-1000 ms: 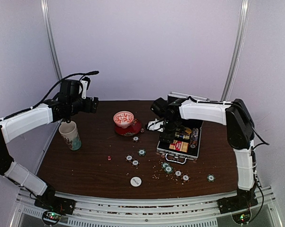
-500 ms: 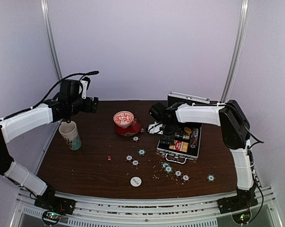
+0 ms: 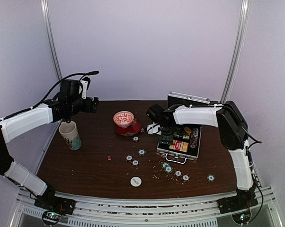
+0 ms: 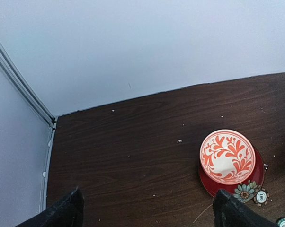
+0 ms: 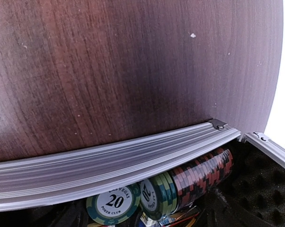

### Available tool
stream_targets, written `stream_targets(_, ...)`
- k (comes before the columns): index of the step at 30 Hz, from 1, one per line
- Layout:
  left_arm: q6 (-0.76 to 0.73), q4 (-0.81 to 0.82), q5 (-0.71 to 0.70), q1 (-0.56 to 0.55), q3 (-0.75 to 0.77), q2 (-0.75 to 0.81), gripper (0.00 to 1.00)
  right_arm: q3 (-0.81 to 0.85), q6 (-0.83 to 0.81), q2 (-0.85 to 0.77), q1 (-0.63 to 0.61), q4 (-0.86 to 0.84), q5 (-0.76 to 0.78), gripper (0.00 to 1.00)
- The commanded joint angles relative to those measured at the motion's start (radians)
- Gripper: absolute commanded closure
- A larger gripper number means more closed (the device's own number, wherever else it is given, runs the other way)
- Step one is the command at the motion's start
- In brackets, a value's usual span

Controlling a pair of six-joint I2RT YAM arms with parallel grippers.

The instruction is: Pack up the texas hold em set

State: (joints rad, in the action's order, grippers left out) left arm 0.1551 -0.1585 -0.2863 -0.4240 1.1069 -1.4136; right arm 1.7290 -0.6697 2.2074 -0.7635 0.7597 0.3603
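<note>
Now the right pincer (image 3: 166,138) hangs over the left rim of the open briefcase (image 3: 180,147) on the right of the tabletop (image 3: 76,161), fingers spread and empty. A second ago it stood nearer the case's middle, already open and empty, so we judge no piece has just joined the stacked chips (image 5: 113,204) inside. The left pincer (image 3: 93,105) stays released, far left, unmoved. We still see loose chips (image 3: 141,152) and the white disc (image 3: 136,181) outside.
</note>
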Motion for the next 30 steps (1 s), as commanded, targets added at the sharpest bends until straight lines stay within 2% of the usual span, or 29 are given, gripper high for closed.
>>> stream_targets(1, -0.007, 0.025, 0.012, 0.010, 0.018, 0.005, 0.03, 0.040, 0.004, 0.009, 0.007, -0.038, 0.081, 0.15)
stream_targets(24, -0.005, 0.020, 0.031, 0.010, 0.022, 0.001, 0.03, 0.107, 0.016, 0.029, 0.033, -0.004, 0.060, 0.16)
stream_targets(30, -0.005, 0.019, 0.028, 0.011, 0.024, 0.001, 0.03, 0.152, 0.034, -0.007, 0.029, 0.073, -0.044, 0.16)
